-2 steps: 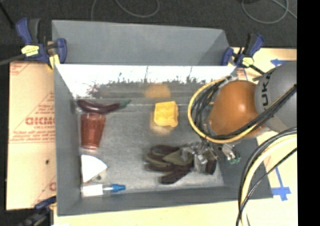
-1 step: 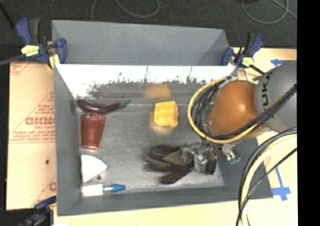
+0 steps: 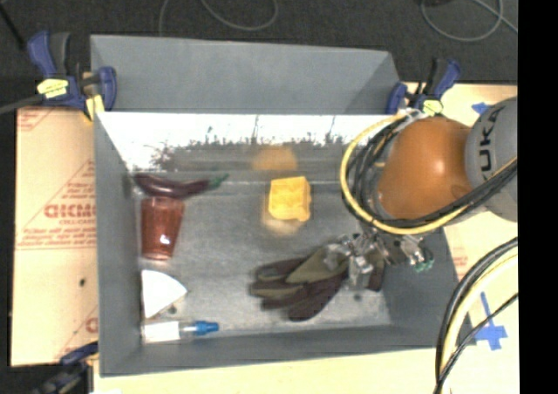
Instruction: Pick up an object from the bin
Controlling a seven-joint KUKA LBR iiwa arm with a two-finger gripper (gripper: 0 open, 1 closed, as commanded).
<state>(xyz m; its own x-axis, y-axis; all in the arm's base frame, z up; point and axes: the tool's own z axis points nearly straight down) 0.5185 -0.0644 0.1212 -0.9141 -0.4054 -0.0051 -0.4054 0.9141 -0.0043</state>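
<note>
Dark glove (image 3: 292,286), yellow sponge (image 3: 289,199)

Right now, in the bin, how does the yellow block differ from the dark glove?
Colour: the yellow block is bright yellow; the dark glove is brownish black. Shape: the block is compact and squarish; the glove is flat, limp and spread out. Place: the block lies alone near the middle; the glove lies lower in the view, its right end at the gripper. Both rest on the floor of the bin.
</note>
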